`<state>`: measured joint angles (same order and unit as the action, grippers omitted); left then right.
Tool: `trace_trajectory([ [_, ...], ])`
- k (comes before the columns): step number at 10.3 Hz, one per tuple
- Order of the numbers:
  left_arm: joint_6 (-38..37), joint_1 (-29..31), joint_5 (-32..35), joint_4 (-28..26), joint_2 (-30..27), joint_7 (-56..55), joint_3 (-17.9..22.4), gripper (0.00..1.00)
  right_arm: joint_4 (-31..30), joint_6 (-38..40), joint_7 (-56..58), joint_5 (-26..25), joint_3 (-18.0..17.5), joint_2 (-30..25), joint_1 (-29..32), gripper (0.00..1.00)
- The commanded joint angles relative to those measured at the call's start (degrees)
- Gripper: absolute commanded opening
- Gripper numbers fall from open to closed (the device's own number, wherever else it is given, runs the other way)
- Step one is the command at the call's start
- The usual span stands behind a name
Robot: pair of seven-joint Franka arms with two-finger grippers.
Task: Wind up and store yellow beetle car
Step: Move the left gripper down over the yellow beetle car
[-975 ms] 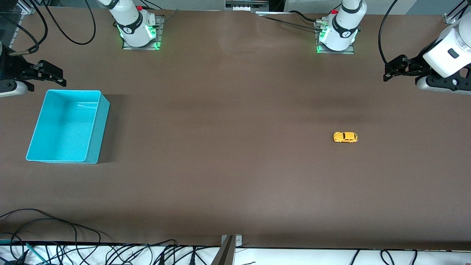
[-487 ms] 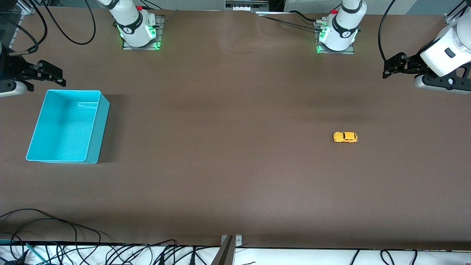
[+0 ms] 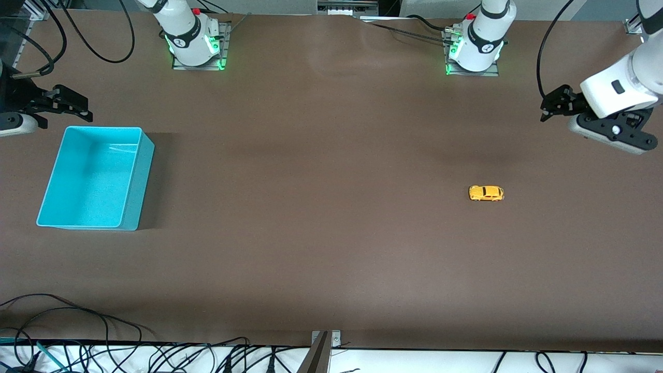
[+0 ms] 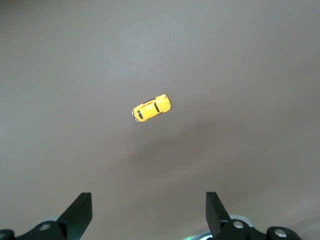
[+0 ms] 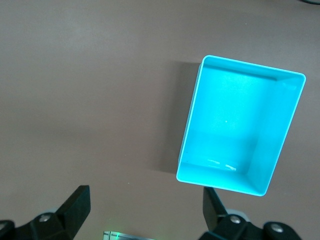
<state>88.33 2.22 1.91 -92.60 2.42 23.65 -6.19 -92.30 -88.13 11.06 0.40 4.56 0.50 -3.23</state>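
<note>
The yellow beetle car [image 3: 486,193] sits alone on the brown tabletop [image 3: 321,233] toward my left arm's end, on its wheels. Well apart, at my right arm's end, lies the turquoise bin [image 3: 132,204]. My left pincer [image 3: 550,106] hangs over the tabletop, fingers spread, holding nothing. My right pincer [image 3: 70,106] waits open beside the bin.

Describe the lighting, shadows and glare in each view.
Front view: even overhead light; the turquoise bin casts a shadow toward the table's middle, and green lamps glow at both arm bases. Left wrist view: a soft, broad shadow lies near the yellow beetle car, which looks sharp. Right wrist view: small glare streaks on the bin's floor.
</note>
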Motion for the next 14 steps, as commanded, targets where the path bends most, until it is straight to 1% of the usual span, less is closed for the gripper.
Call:
trace_trajectory([
  [1,7.0,0.6,1.3,-1.9,2.4,12.3,-0.3,1.0,0.7,0.9,-0.3,0.2,0.2,0.0,0.0,1.0],
  [3,12.4,0.6,1.7,-8.5,2.6,20.9,-0.2,1.0,0.7,0.9,-0.1,0.2,0.3,0.0,0.0,1.0],
  [4,17.0,0.6,1.7,-12.6,2.4,24.1,-0.2,1.0,0.8,0.9,0.0,0.2,0.3,0.0,0.0,1.0],
  [5,19.7,0.6,1.7,-14.7,2.8,24.9,-0.2,1.0,0.8,0.9,0.1,0.2,0.3,0.0,0.0,1.0],
  [6,23.3,0.6,1.7,-17.9,3.2,26.1,-0.2,1.0,0.8,0.9,0.3,0.2,0.4,0.0,0.1,1.0],
  [9,37.7,1.0,1.8,-29.4,4.2,35.0,-0.2,1.0,0.6,1.0,1.0,0.2,1.2,0.1,0.2,1.0],
  [10,42.7,1.1,3.4,-30.9,7.0,39.0,-0.2,1.0,0.5,1.0,0.5,0.2,1.1,0.0,-0.1,1.0],
  [11,47.2,2.4,4.1,-31.1,10.7,43.2,-0.2,1.0,0.5,1.0,0.3,0.2,0.8,0.1,-0.3,1.0],
  [13,53.7,4.5,4.2,-31.1,17.2,51.4,-0.2,1.0,0.5,1.6,0.2,0.5,-0.1,0.0,-0.7,1.0],
  [14,56.0,4.5,4.2,-31.1,19.0,55.0,-0.2,1.0,0.5,1.6,0.1,0.6,-0.2,0.0,-0.8,1.0],
])
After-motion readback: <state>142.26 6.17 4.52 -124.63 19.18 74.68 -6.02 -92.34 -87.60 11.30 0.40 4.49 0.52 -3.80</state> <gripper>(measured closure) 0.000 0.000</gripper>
